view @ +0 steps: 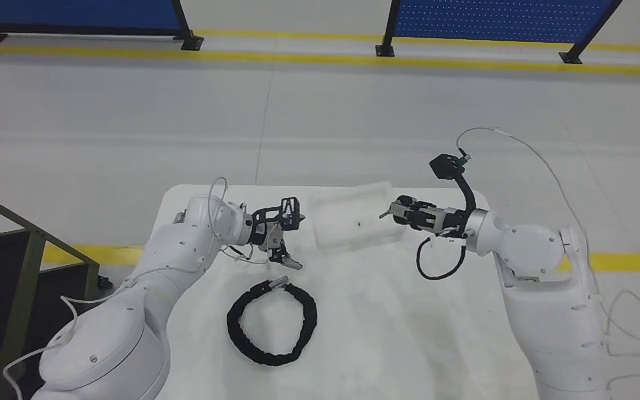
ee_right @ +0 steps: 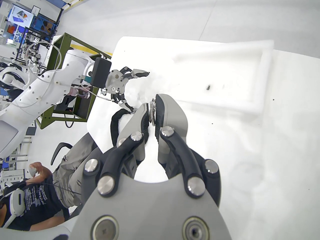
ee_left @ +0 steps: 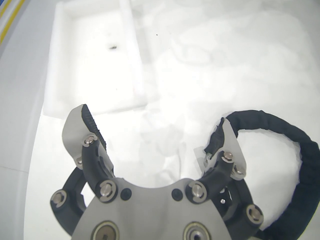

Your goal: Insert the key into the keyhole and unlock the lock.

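The big white table (view: pixel 400 330) holds everything. At its far side, in the middle, lies a white foam tray (view: pixel 345 225) with low walls (ee_left: pixel 56 51). Nearer the robot, on the bare table, lies the cable lock (view: pixel 237 328), a thick black ring lying flat with a shiny metal end. It sits apart from the tray, on the left arm's side. The left gripper (view: pixel 292 235) hangs between the tray and the cable lock. Its two fingers (ee_left: pixel 85 119) are spread wide with nothing between them, and one of them is just beside the black ring (ee_left: pixel 287 131). The right gripper (view: pixel 385 212) hangs over the tray's other end. Its fingers (ee_right: pixel 165 116) are squeezed together on the key (ee_right: pixel 150 112), a small flat metal piece pinched at their tips. The key is up in the air, well apart from the cable lock (ee_right: pixel 114 123). A tiny dark speck (ee_left: pixel 113 47) lies on the tray's floor.
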